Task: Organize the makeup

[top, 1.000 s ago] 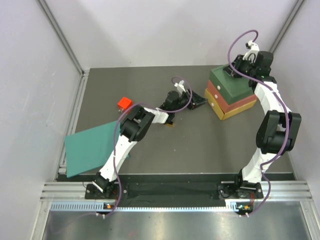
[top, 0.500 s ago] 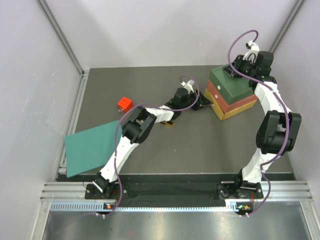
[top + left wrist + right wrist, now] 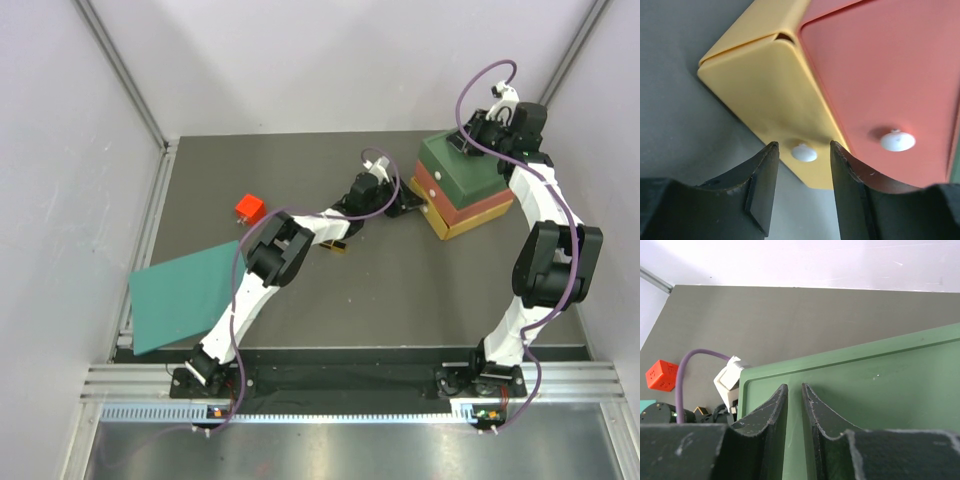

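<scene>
L claw (image 3: 803, 146) sits at the front of the yellow drawer (image 3: 765, 85), the bottom tier of the stacked drawer box (image 3: 470, 195). Its jaws are about half open and straddle the drawer's white knob (image 3: 804, 153) with a slim gap on each side, so nothing is gripped. The red drawer (image 3: 880, 65) is directly above, w/ its own white knob (image 3: 897, 141) off to the right in the L wrist view.

R claw (image 3: 793, 386) is down on the box's green top (image 3: 880, 390), near the raised rim at its edge. Its jaws are nearly together, w/ only a thin strip of green showing between them, and they hold nothing.

The box stands at the far right of the surface (image 3: 400, 290), drawer fronts facing left toward the L arm.

Only one makeup piece is visible, a small black-and-gold item (image 3: 340, 247). It lies on the surface mid-table, tucked just under the L forearm. It's too small and too covered to tell its long axis or which way it points.

A red-orange cube (image 3: 249, 208) sits well left of that. A teal sheet (image 3: 185, 292) lies flat at the near left, corners skewed to the surface edges.
</scene>
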